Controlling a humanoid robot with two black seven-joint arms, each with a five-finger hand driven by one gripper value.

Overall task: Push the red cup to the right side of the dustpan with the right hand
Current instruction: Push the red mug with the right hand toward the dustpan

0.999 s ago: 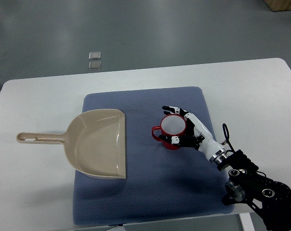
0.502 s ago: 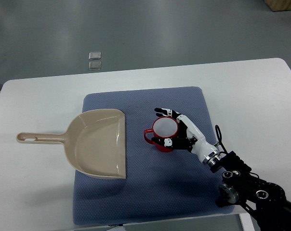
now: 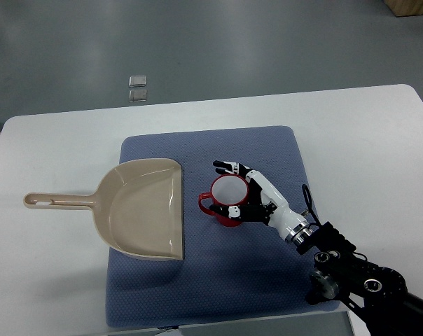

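The right hand (image 3: 243, 192), fingers cupped around the red cup (image 3: 227, 201), has slid it leftward across the blue mat (image 3: 267, 280) over this last second, and now it sits just beside the dustpan (image 3: 138, 208) mouth, nearly home.

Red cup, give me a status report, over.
Right hand cupped around red cup, fingers on both sides. Cup upright on blue mat, short of the dustpan. Gap between them clear. Left hand out of view.

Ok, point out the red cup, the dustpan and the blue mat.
red cup (image 3: 227, 191), top view, pale inside.
dustpan (image 3: 138, 208), top view, middle of the scoop.
blue mat (image 3: 218, 287), top view, bare near part.
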